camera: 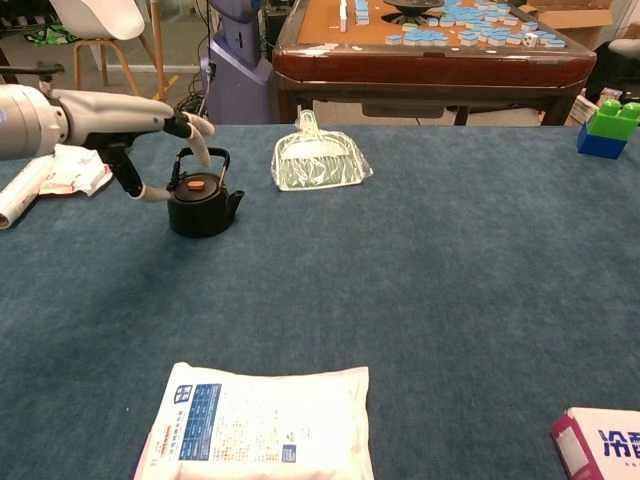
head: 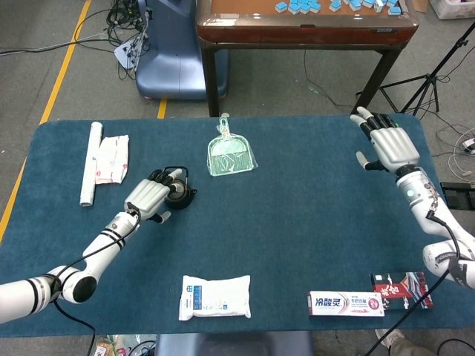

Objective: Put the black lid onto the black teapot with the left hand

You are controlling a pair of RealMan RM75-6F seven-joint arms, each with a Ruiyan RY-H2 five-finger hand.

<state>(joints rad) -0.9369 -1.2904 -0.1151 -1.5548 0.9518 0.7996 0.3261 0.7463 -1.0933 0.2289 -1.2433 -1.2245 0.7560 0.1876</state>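
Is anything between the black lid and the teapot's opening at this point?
Nothing visible: in the chest view the black lid already sits on the black teapot, under its raised handle. The left hand is above and left of it, holding nothing.

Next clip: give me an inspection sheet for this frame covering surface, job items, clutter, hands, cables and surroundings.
Surface: dark blue felt-covered table, flat.
Job's things: small black teapot with hoop handle upright; black lid with orange knob sits on its opening.
Clutter: clear plastic dustpan, white wipes pack, white rolled paper, red-and-white packet, white toothpaste box, red-black box, green-and-blue toy blocks.
Hands: left hand above and beside the teapot, fingers apart, holding nothing; right hand raised over the far right corner, open.
Cables: tangle on the floor behind the table.
Surroundings: wooden mahjong table with blue tiles, white chair.
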